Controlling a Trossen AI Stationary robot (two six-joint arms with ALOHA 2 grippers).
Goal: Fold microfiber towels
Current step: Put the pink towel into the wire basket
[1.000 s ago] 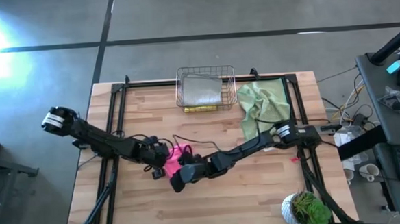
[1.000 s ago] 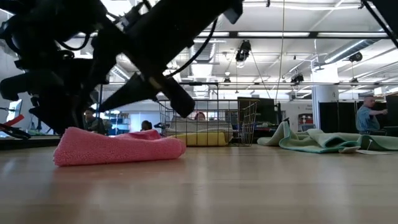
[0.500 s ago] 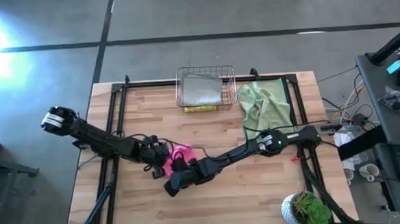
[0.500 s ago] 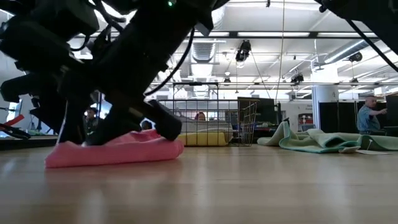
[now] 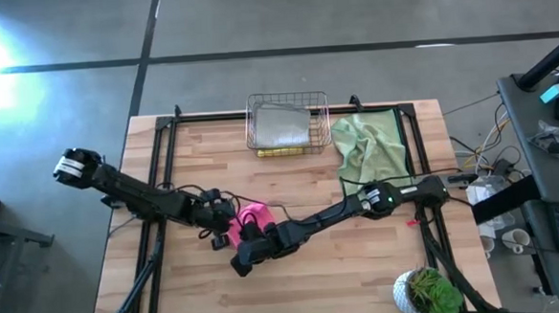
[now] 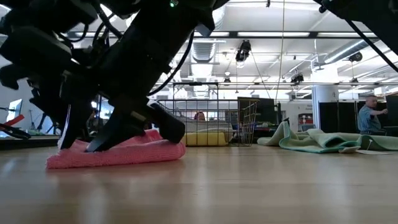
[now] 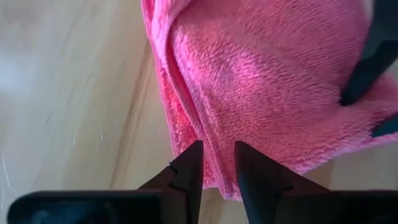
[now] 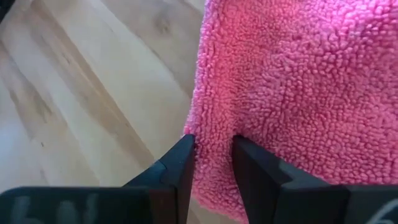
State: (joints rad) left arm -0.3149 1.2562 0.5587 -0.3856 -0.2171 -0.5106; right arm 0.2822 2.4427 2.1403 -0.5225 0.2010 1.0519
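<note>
While both arms reach down to the middle of the wooden table (image 5: 296,290), the hot pink towel (image 5: 254,215) lies bunched up there, a bit left of the centre of the high view. The left gripper (image 5: 218,234) sits at the towel's left edge, and its two dark fingers (image 7: 186,171) are almost together, pinching a fold of the pink cloth between them. The right gripper (image 5: 244,259) sits at the towel's lower edge, and its fingers (image 8: 180,163) are nearly closed too, with a bit of the pink cloth under the fingertips. In the low view the towel lies flat on the wood at the left of the frame, under the dark arms. A copper wire basket (image 5: 287,123) stands at the top middle of the table with a grey towel (image 5: 282,128) inside it. A pale green towel (image 5: 367,144) lies crumpled at the upper right, just beside the basket.
</note>
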